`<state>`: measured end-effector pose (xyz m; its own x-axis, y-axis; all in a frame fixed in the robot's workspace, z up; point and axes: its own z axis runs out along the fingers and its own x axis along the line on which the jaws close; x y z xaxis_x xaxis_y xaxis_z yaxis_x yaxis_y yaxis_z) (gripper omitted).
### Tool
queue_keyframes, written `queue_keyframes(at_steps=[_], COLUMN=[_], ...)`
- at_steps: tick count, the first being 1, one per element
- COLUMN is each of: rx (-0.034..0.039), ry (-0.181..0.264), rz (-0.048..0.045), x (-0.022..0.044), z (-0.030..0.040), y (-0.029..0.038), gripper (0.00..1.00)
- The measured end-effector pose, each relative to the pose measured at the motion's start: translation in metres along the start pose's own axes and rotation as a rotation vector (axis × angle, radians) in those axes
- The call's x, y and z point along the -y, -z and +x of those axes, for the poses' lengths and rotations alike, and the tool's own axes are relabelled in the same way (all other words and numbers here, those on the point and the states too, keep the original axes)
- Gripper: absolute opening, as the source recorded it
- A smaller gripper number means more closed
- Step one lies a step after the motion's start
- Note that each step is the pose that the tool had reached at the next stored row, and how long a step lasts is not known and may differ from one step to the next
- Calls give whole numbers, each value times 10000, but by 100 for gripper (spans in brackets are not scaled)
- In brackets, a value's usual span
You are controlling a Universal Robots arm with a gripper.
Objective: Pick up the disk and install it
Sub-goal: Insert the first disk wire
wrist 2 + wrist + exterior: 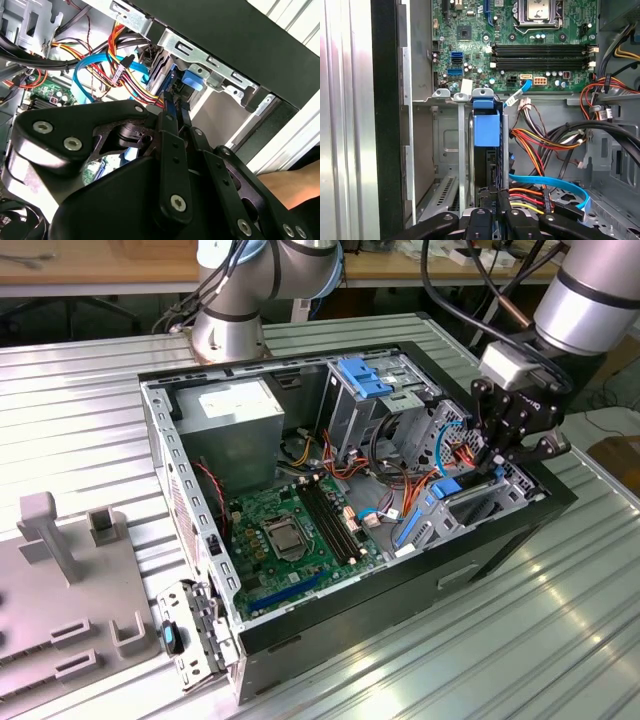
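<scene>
Gripper (pixel 492 212) clamped on the disk (pixel 486 131), edge-on inside the drive bay (pixel 451 150)

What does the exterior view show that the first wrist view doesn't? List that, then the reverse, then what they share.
Exterior view: the whole open computer case on the ribbed table, the grey metal box in the case's corner, the arm's base, and a grey fixture at the exterior view's left.

First wrist view: the disk standing edge-on in its bay slot, with the gripper closed on it.

Shared: the green circuit board, the coloured cables and the gripper.
</scene>
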<state>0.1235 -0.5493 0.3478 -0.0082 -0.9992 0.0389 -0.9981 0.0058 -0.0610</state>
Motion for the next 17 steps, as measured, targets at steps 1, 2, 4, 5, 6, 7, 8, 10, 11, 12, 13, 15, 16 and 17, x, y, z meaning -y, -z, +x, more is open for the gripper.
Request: queue_keyframes(at_steps=[1,2,4,5,6,7,8,10,11,12,13,15,16,17], rx=[0,-2,-13,-12,-11,-11,-14,-18,-17,-18,-17,-19,-19,-19], ry=[-24,-59,-166,-185,-194,-206,-253,-306,-315,-323,-325,-326,-326,-326], rz=[-1,-2,-6,-7,-8,-8,-10,-12,-12,-13,-13,-13,-13,-13], x=[0,0,1,1,1,1,1,1,1,1,1,1,0,1], z=[0,0,0,0,0,0,-1,-2,-2,-3,-4,-6,-7,-8], y=[1,1,3,2,2,2,2,2,2,1,0,0,-2,-2], gripper=[17,17,17,17,17,17,17,17,17,17,17,17,17,17])
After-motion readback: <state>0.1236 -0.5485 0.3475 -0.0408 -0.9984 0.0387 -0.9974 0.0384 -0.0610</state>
